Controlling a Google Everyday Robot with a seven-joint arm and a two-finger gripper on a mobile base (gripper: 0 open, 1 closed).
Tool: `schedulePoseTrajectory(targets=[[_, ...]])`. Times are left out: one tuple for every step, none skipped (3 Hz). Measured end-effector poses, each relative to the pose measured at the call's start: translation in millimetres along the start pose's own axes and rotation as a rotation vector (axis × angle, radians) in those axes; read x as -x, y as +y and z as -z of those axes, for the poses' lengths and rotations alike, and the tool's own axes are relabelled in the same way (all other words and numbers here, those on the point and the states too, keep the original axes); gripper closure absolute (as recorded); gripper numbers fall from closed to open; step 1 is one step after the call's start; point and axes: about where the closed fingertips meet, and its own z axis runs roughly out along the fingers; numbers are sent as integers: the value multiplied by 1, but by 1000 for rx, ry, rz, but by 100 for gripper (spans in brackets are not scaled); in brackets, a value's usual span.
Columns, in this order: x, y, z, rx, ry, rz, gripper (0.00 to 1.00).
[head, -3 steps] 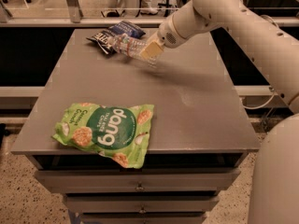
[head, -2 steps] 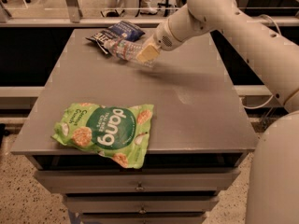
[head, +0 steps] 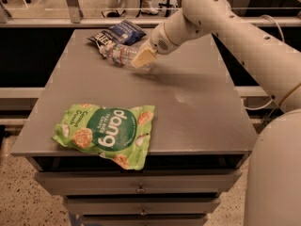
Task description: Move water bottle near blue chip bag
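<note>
The water bottle is clear and ribbed, and lies tilted on its side at the far left of the grey table. Its left end touches the near edge of the blue chip bag, a dark navy crinkled bag with white lettering at the table's back edge. My gripper, with pale yellow fingers, is opening at the bottle's right end, low over the tabletop. The white arm reaches in from the upper right. The bottle's cap is hidden.
A bright green "dang" bag lies at the front left and overhangs the table's front edge. Drawers sit under the tabletop. A rail and office floor lie behind the table. My white base stands at the right.
My gripper has moved left and down with the bottle. The bottle still lies against the blue chip bag.
</note>
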Motion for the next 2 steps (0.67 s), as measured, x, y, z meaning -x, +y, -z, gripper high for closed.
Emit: schedulePoseTrajectory(targets=[[1,-4,3,-10,1,6,0],[0,-6,4,-16,2,5,0]])
